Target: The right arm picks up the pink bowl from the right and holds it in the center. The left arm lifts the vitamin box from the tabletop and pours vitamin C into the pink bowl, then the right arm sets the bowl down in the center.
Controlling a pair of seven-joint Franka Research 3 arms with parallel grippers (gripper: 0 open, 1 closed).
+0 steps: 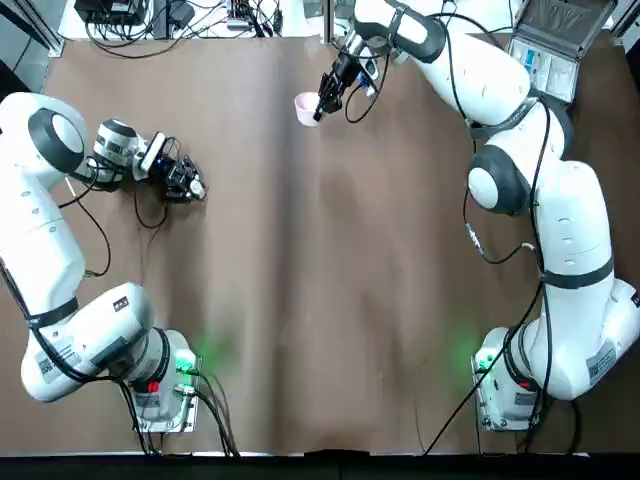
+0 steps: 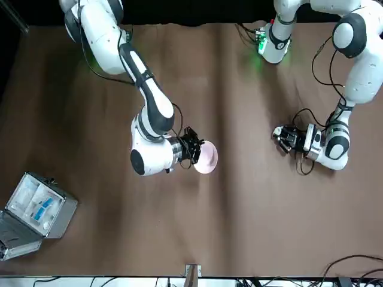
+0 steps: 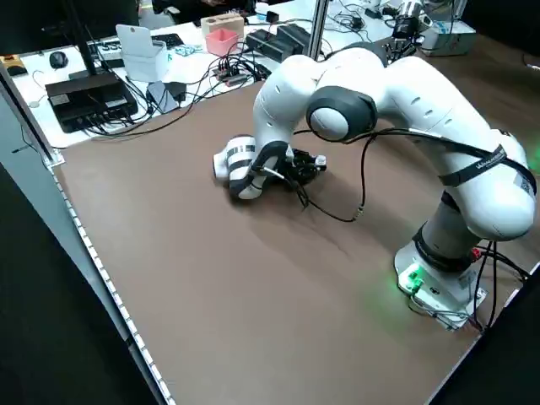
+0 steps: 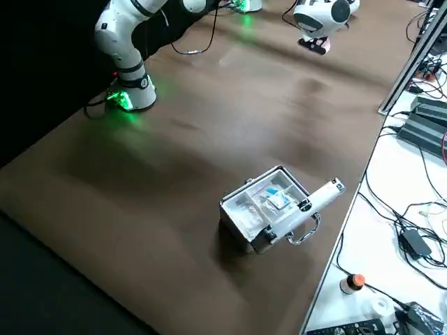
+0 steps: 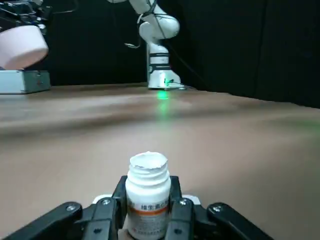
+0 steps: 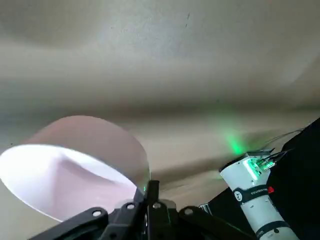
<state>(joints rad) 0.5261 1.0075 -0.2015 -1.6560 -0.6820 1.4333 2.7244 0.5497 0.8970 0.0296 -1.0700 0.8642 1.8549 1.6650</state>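
My right gripper [image 1: 326,100] is shut on the rim of the pink bowl [image 1: 305,107] and holds it tilted above the tabletop [image 1: 320,260] at the far middle. In the right wrist view the bowl's [image 6: 75,170] whitish inside shows, with its rim pinched in the gripper [image 6: 150,197]. The bowl [image 2: 207,158] also shows in the front view. At the left, my left gripper [image 1: 192,184] lies low over the table. Its fingers [image 5: 176,197] press both sides of the upright white vitamin bottle [image 5: 147,187], whose top is open.
A grey hinged case [image 1: 545,48] with blue-white contents lies open at the far right corner of the table. Cables and electronics [image 3: 93,93] crowd the bench beyond the table's far edge. Both arm bases [image 1: 160,385] glow green near the front edge.
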